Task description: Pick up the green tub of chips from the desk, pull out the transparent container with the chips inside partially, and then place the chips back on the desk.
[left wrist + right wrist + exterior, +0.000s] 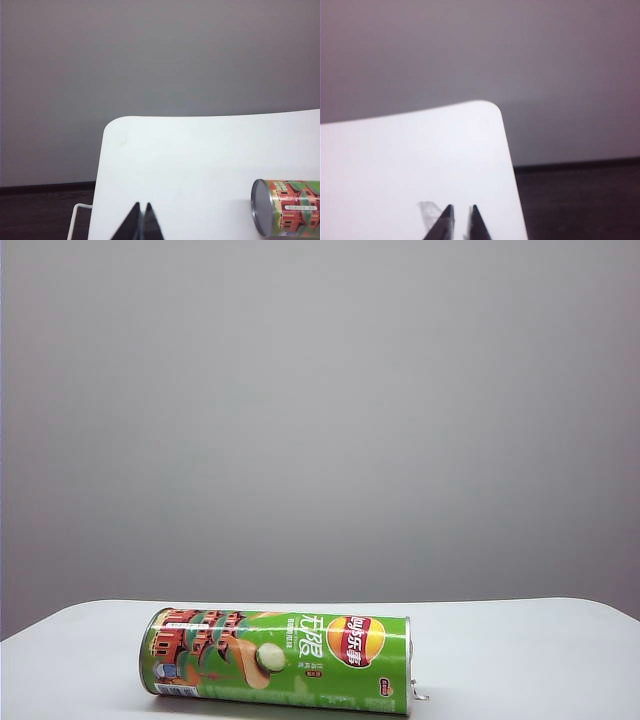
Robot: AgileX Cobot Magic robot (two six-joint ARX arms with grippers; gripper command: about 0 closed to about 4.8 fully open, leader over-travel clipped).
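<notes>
Long green cylindrical chip canister (278, 661) with red-and-yellow logo and silver rims lying on its side on the wide plain white worktop (520, 640), near the front edge in the exterior view, long axis running left to right across that view, slightly to the left of centre. Silver closed end (261, 207) facing the left arm's side; at the opposite end, a thin silvery tab (418, 692) sticking out, suggesting the opening end pointing toward the right arm's side. Transparent inner container and chips not showing in any view, presumably inside the canister. Left hand (141, 210) hanging low over the near part of the worktop close to its outer corner, dark fingertips pressed together and pinching nothing; canister lying well apart from it, off toward the robot's middle. Right hand (461, 212) likewise hanging over the worktop near the other outer corner, fingertips showing a narrow gap with nothing between them; a small clear scrap of something (429, 214) lying on the worktop just beside them, nature unclear. Canister appearing in the left wrist view only, so probably lying nearer the left hand. Task not yet begun in any visible respect. Coming grasp likely calling for fingers spreading and closing across the canister's round body, crosswise to its long axis.
</notes>
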